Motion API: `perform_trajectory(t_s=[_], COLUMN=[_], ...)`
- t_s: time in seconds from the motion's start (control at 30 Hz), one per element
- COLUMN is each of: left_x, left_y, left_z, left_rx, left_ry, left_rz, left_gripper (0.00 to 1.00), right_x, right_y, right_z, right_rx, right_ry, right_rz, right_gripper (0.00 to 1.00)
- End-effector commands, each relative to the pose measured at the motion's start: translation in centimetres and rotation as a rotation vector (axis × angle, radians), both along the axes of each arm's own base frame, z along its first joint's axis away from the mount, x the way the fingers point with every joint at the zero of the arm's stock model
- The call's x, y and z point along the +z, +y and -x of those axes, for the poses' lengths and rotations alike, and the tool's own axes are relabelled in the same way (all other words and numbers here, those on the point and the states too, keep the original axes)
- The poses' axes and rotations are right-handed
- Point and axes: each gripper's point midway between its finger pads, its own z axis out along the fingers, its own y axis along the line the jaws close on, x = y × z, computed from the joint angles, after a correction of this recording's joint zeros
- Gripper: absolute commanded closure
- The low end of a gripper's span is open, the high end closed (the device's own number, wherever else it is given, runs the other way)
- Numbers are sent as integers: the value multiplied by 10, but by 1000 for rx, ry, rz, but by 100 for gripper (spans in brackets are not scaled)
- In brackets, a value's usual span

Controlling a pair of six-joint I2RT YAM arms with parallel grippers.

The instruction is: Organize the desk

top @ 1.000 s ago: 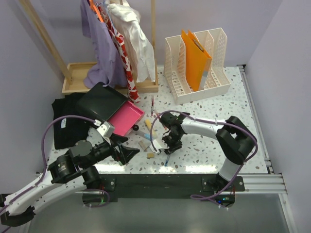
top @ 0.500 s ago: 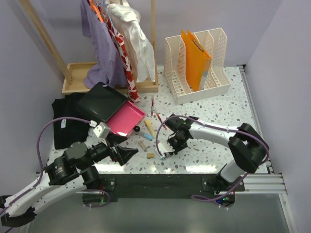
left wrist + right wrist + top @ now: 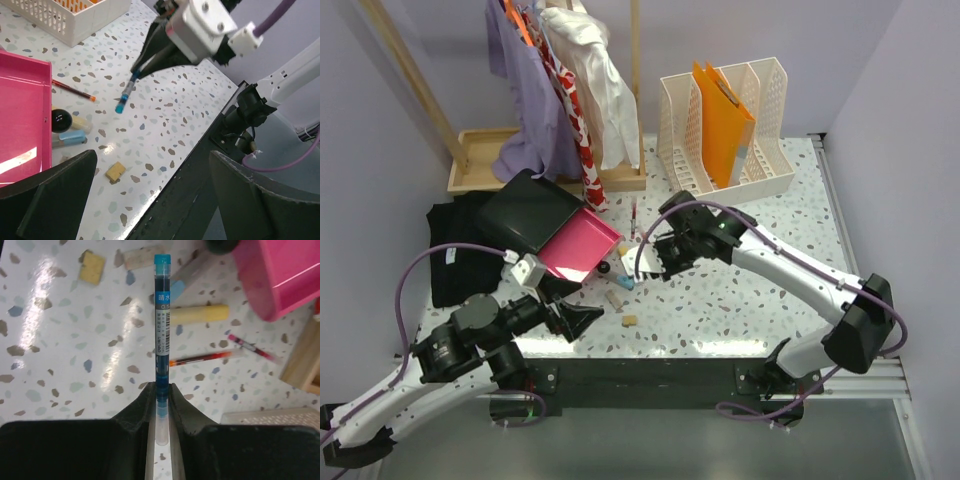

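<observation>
The right gripper (image 3: 161,395) is pinched narrow on a blue pen (image 3: 161,315). It grips the dark blue part near the clear tail end, so most of the barrel sticks out ahead of the fingers, above the desk (image 3: 750,300), the speckled white top that spreads under both arms. The tail reaches back between the fingers and shows there. Held near one end, the pen could pivot or slide out in a swing and drop among the yellow marker (image 3: 200,314), red pen (image 3: 197,360) and tan eraser (image 3: 93,261) below. Its cap could also knock the rim of the pink tray (image 3: 578,245). The left gripper (image 3: 153,157), spread wide and empty, hangs near the front edge, where the two arms might crowd each other.
</observation>
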Motion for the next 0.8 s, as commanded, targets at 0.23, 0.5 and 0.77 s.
perform_trajectory(t_s=[0.23, 0.5, 0.77], left_x=[20, 23, 25], left_y=[2, 5, 6], left_z=[2, 1, 3], left_rx=[-10, 3, 2], left_ry=[-66, -74, -79], left_rz=[66, 77, 89], left_gripper=[0, 0, 0], right_x=[91, 79, 65], right_y=[96, 156, 181], right_z=[-72, -76, -77], right_rx=[-67, -93, -192], right_ry=[-293, -269, -189], right_rz=[-165, -221, -261], right_gripper=[100, 100, 92])
